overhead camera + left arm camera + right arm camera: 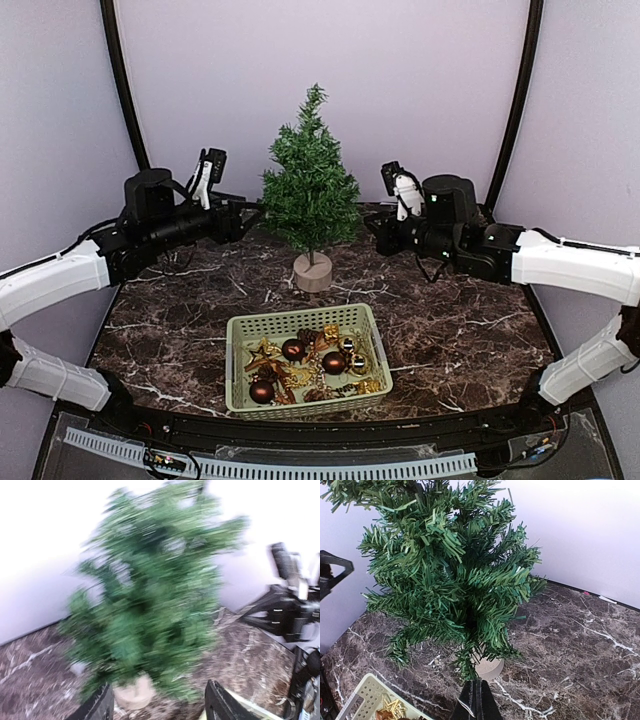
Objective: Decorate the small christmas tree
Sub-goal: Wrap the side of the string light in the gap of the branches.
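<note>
Nearest the arm bases, a pale basket (236,372) is being seen on the worktop (460,330), loaded with brown balls (293,349) and gold bits, including a star (264,356). Nothing from it is being carried and no ornament is being seen on the branches, so the decorating is being judged as not yet begun. Further back, the small christmas tree (312,190) is being flanked by both arms. The left claw (157,702) is being held wide, with nothing between its fingers, close to the foliage on the tree's left side. The right claw (477,687) is being held pinched flat and empty, just off the right side; contact there cannot be told. Main risk being flagged: the tree is being carried only by a thin trunk (311,256) on a small round wooden stump (312,272), so a sideways brush from either claw, or bristles being snagged between the open fingers, is being judged likely to tip or drag it, possibly toward the basket. Second risk: the left wrist view is being smeared by blur, so branch spacing is being read poorly there. Tree look: it is being shown upright, mid-worktop behind the basket and clearly taller than it, with dense bristly green needles, tiers widening downward, a single pointed tip and a light tan base, set against the plain pale back wall (420,80).
</note>
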Robot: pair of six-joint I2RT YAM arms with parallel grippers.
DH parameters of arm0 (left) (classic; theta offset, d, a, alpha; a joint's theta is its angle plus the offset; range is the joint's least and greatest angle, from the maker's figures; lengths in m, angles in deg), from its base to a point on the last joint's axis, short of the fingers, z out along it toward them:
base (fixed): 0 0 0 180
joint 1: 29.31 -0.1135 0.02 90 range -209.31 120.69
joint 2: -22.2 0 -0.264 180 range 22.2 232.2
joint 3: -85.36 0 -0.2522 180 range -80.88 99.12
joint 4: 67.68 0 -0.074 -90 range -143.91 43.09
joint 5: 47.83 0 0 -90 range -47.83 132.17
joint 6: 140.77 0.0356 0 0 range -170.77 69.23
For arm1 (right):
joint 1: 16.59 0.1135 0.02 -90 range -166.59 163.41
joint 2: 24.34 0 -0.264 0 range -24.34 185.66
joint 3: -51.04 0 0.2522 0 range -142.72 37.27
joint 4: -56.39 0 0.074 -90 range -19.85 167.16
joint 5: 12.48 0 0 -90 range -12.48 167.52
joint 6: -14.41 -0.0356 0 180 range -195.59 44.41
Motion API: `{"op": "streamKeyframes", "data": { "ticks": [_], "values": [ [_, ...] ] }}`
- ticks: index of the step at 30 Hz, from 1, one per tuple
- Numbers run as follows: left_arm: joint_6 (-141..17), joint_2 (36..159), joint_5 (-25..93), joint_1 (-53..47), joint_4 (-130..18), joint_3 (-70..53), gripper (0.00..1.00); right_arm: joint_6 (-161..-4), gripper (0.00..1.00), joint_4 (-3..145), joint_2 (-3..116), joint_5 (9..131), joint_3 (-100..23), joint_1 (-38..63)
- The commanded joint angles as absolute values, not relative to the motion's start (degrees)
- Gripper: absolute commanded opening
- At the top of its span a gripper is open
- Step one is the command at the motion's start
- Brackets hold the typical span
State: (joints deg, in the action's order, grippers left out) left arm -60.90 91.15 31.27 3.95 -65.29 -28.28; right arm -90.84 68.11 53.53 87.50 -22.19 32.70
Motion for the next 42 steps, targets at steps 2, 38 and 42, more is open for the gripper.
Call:
{"op": "streamKeyframes", "data": {
  "ticks": [2,38,42],
  "values": [
    [-51.76,90.80,34.31,12.74,-55.63,-21.34,0.63,-90.77,0.00,66.72,52.19,88.34,-23.21,33.24],
    [-38.59,111.52,48.71,19.42,-55.43,-4.16,0.42,-93.29,0.00,63.56,51.97,85.20,-20.82,33.56],
    [-38.25,111.84,48.31,19.39,-55.59,-4.19,0.33,-92.33,0.00,63.39,51.14,84.36,-20.57,34.12]
  ]
}}
